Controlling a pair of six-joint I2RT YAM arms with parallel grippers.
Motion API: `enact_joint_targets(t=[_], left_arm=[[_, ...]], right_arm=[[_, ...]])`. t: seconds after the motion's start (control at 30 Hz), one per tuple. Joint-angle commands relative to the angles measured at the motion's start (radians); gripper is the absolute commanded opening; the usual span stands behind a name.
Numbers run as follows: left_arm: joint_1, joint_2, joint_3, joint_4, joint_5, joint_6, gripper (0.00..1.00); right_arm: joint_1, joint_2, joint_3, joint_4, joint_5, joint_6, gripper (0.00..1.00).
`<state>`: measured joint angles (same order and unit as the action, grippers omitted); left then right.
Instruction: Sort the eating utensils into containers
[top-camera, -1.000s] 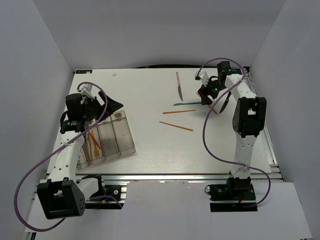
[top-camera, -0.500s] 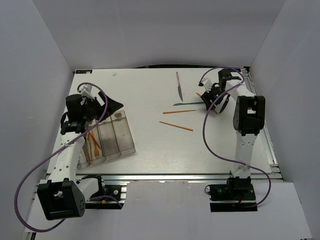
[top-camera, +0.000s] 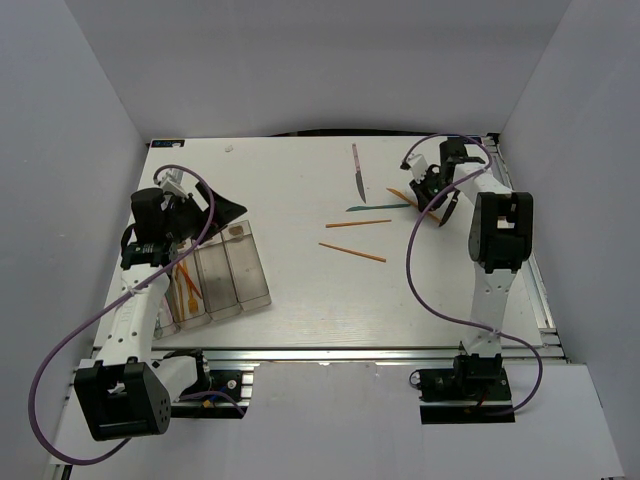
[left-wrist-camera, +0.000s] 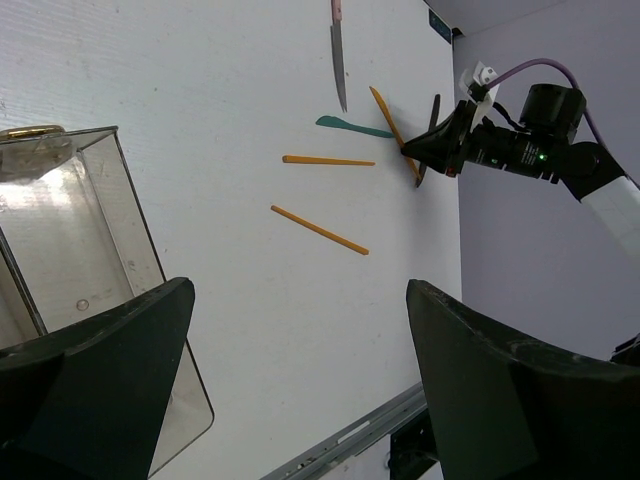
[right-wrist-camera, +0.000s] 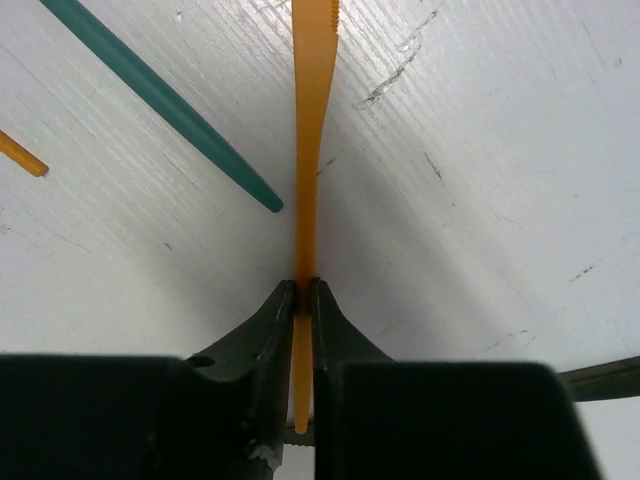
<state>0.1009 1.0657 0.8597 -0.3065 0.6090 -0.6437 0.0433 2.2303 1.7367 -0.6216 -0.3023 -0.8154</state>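
Observation:
My right gripper (right-wrist-camera: 303, 290) is shut on the handle of a flat orange plastic utensil (right-wrist-camera: 314, 120) with a toothed tip, which lies on the white table at the back right (top-camera: 405, 197). A teal utensil (right-wrist-camera: 160, 100) lies just to its left, touching nothing. Two thin orange sticks (top-camera: 358, 223) (top-camera: 352, 252) and a dark-bladed knife (top-camera: 356, 170) lie mid-table. My left gripper (left-wrist-camera: 300, 380) hangs open and empty over the clear containers (top-camera: 215, 270), which hold orange pieces and a gold spoon (left-wrist-camera: 30, 132).
A dark slim utensil (left-wrist-camera: 430, 130) lies beside the right gripper, near the table's right edge. The metal rail (top-camera: 350, 352) runs along the near edge. White walls close in the table on three sides.
The right gripper's jaws have closed on the orange utensil after shifting slightly toward the front right. The left arm has stayed in place.

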Motion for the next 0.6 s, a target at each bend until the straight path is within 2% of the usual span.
enact_joint_targets(t=[0.0,0.17,0.33,0.57], left_arm=[[-0.004,-0.023,0.039,0.009,0.003,-0.005,0.98],[-0.003,-0.041,0.038,0.001,0.003,-0.010,0.98],[-0.004,-0.065,0.039,-0.017,-0.006,-0.007,0.98],[-0.004,-0.107,0.051,-0.026,-0.034,-0.005,0.98]], right_arm=[[-0.010,0.022,-0.080,0.022,0.005,0.041,0.11],[-0.029,0.002,-0.082,0.039,-0.063,0.136,0.00],[-0.074,-0.040,-0.031,0.034,-0.162,0.249,0.00],[-0.045,-0.243,-0.081,0.085,-0.374,0.249,0.00]])
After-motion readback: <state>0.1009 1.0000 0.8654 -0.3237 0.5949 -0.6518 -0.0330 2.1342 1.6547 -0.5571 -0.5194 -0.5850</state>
